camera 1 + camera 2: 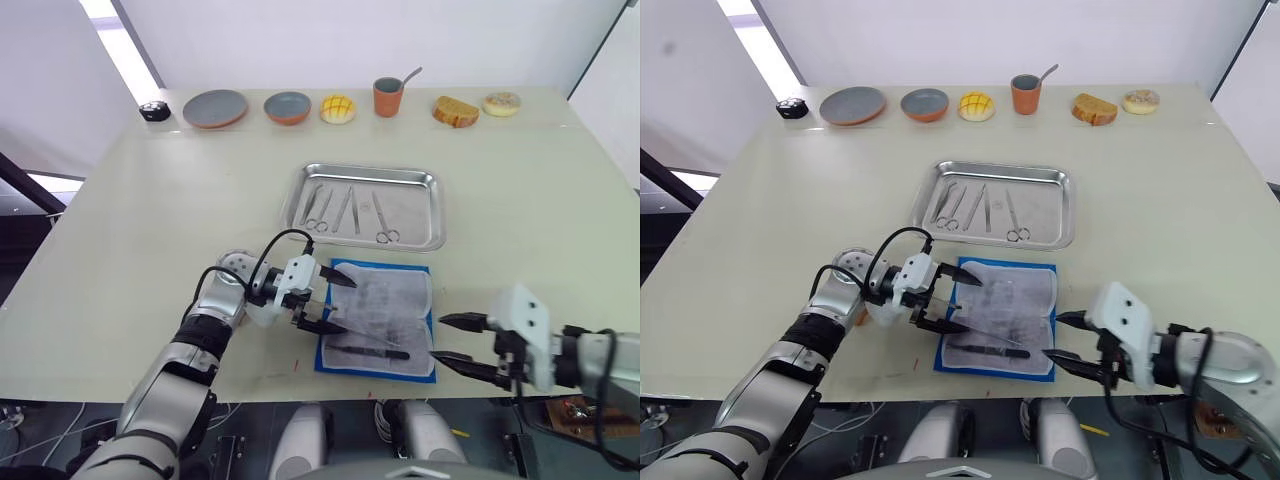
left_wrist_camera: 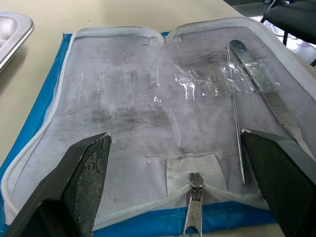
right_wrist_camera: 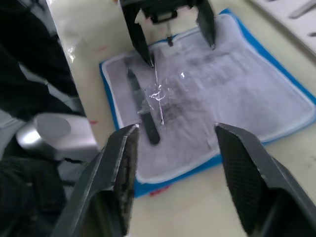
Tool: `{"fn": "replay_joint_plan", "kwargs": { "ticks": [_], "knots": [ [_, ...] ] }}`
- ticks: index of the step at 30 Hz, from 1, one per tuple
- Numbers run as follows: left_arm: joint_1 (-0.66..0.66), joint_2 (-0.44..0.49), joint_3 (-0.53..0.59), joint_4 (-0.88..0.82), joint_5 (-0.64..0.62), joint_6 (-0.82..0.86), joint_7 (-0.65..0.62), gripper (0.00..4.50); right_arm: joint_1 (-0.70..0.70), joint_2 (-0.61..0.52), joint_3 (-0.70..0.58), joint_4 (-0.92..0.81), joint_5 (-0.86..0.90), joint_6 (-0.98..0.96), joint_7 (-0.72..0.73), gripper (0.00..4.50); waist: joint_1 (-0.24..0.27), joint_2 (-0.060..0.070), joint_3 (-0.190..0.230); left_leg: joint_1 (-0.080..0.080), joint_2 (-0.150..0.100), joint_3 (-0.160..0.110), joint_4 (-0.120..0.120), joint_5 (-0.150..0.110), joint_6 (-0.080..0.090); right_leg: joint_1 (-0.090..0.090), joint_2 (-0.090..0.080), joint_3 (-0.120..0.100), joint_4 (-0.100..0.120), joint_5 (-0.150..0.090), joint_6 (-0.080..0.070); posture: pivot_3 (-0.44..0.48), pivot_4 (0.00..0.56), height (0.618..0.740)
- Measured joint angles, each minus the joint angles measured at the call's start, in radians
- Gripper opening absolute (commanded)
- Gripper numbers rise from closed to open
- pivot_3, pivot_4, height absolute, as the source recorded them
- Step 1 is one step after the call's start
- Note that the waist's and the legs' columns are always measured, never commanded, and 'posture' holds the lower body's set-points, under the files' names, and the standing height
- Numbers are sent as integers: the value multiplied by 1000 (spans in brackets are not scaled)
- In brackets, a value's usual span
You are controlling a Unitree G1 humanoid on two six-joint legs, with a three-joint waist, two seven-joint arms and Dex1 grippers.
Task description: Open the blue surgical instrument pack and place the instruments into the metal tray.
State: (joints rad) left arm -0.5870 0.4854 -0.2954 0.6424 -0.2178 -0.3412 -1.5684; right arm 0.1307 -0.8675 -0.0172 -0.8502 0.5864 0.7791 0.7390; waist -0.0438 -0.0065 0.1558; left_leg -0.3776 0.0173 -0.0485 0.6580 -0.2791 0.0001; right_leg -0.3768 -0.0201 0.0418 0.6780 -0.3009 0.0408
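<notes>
Two tools (image 1: pixel 370 351) remain on the open pack (image 1: pixel 378 316) near the table's front edge. I have my left gripper (image 1: pixel 334 300), fingers spread and empty, low over the pack's left edge; right gripper (image 1: pixel 452 340) spread too.

We saw a wide cream table (image 1: pixel 120 250) standing before a plain white wall (image 1: pixel 350 40). A bright strip of light (image 1: pixel 125 50) ran slantwise down the wall at the left, with a dark frame (image 1: pixel 25 185) below it. Under the table's near edge lay a dim floor with cables (image 1: pixel 60 435)
</notes>
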Motion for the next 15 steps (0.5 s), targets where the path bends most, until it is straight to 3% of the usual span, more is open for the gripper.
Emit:
{"fn": "replay_joint_plan", "kwargs": {
  "ticks": [5, 8, 15],
  "knots": [
    [0, 1, 1, 7, -1, -6, -1, 4500, -109, 37, 199, 75, -124, -23, -25, 2750, 0, 0, 0, 1, 2, 0, 0, 0, 0, 0, 2, 0, 0, 1, -2, 0, 150, 740],
    [1, 1, 1, 4, -1, -7, -1, 4500, -165, 80, 266, 105, -159, -23, -33, 1518, 0, 0, 0, 1, 2, 0, 0, 0, 0, 0, 2, 0, 0, 1, -3, 0, 150, 740],
    [6, 1, 1, 0, -1, -7, -1, 4500, -189, 95, 332, 123, -209, -23, -29, 1518, -1, 0, 0, 1, 2, 0, 0, 0, 0, 0, 2, 0, 0, 1, -3, 0, 150, 740]
  ]
}}
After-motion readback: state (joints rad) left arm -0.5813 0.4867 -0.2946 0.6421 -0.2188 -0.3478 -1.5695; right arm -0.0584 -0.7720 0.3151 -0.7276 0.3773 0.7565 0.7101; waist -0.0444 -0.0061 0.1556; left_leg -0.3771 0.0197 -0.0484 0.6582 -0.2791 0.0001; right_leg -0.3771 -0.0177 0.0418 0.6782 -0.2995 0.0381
